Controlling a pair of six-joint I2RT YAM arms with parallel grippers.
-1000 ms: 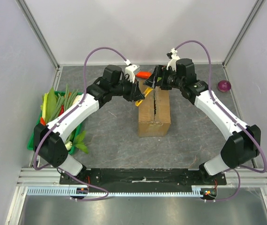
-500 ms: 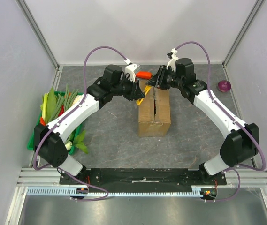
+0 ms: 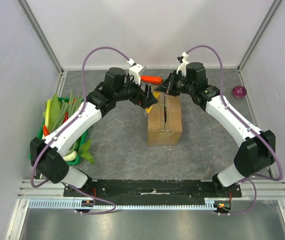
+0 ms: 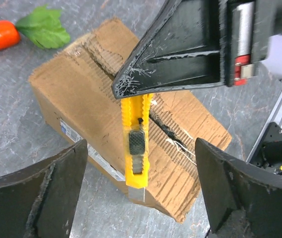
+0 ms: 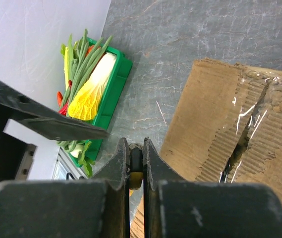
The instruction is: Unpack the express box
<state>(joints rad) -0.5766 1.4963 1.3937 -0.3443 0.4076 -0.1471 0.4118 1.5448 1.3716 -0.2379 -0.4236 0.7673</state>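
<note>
Your right gripper [image 3: 168,89] pinches the yellow plastic knife [image 4: 136,144]. Your left gripper [image 3: 149,96] stands wide. The corrugated box [image 3: 165,120], top seam ragged, sits on the table [image 3: 117,145] nearer its far edge.

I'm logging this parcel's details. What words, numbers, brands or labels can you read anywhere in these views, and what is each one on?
No text in any view can be read.
The white-and-blue label on the side of the express box: there is print, but it is too small and blurred to read.
The yellow utility knife: no brand or marking can be made out.
</note>
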